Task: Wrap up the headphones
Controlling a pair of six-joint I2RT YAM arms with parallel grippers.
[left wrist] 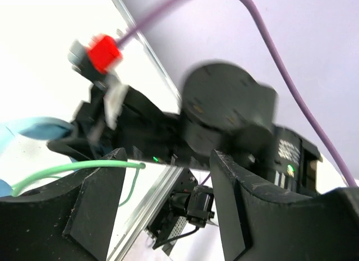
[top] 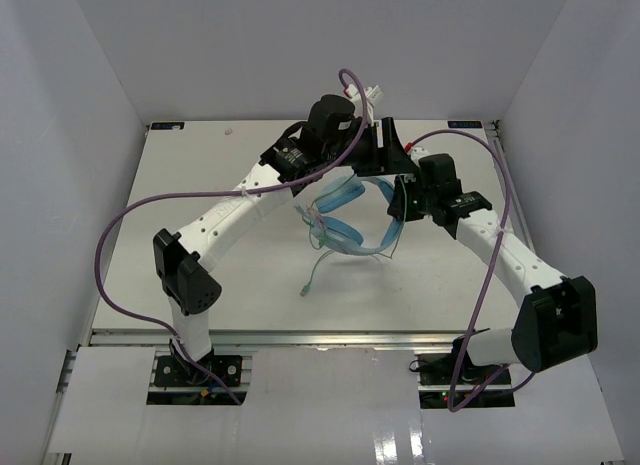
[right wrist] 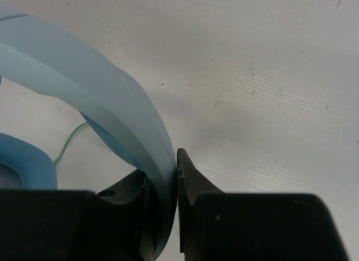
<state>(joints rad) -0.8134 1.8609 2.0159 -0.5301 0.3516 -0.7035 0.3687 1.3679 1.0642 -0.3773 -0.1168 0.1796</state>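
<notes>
The light blue headphones (top: 345, 230) hang above the table's middle, held up by the headband. My right gripper (top: 398, 198) is shut on the headband (right wrist: 120, 112), which runs up and left from between the jaws (right wrist: 162, 166). The thin pale green cable (top: 318, 270) dangles from the headphones, its plug (top: 304, 291) near the table. My left gripper (top: 380, 150) is above the headphones, open (left wrist: 168, 159). The green cable (left wrist: 73, 168) lies across the tip of its left finger; nothing is between the jaws. A blue part of the headphones (left wrist: 31, 129) shows at the left wrist view's left edge.
The right arm's black wrist (left wrist: 224, 115) fills the left wrist view just beyond the open fingers. Purple arm cables (top: 130, 215) loop at both sides. White walls enclose the table (top: 200, 175) on three sides.
</notes>
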